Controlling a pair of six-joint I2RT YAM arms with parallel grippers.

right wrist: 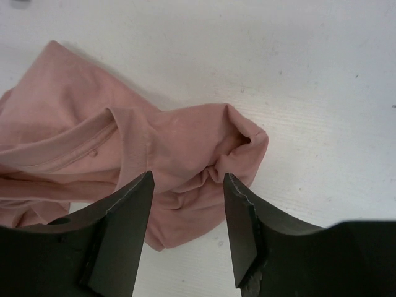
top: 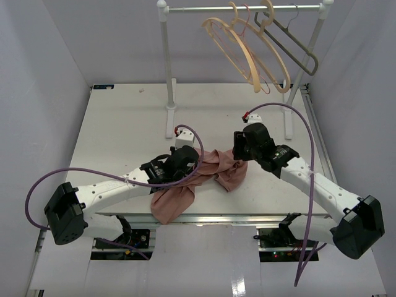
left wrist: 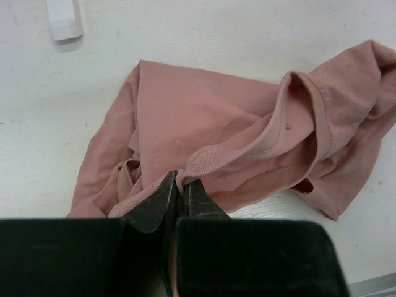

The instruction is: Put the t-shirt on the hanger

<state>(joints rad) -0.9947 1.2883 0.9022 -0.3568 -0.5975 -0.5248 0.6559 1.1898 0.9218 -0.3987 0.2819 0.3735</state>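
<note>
Rack (top: pixel 247 8) at the table's (top: pixel 117 124) far edge, holding four hangers, well apart from the garment: the hanger (top: pixel 252 77), pale beige wood; a second beige hanger (top: pixel 275 62); one thin pink wire hanger (top: pixel 265 71); one grey hanger (top: pixel 297 46). One t-shirt (top: pixel 179 198), dusty pink, lies crumpled at the table's near edge between the two arms. Left gripper (left wrist: pixel 181 185) is pinched on its ribbed collar; right gripper (right wrist: pixel 188 178) is spread wide above a bunched fold.
</note>
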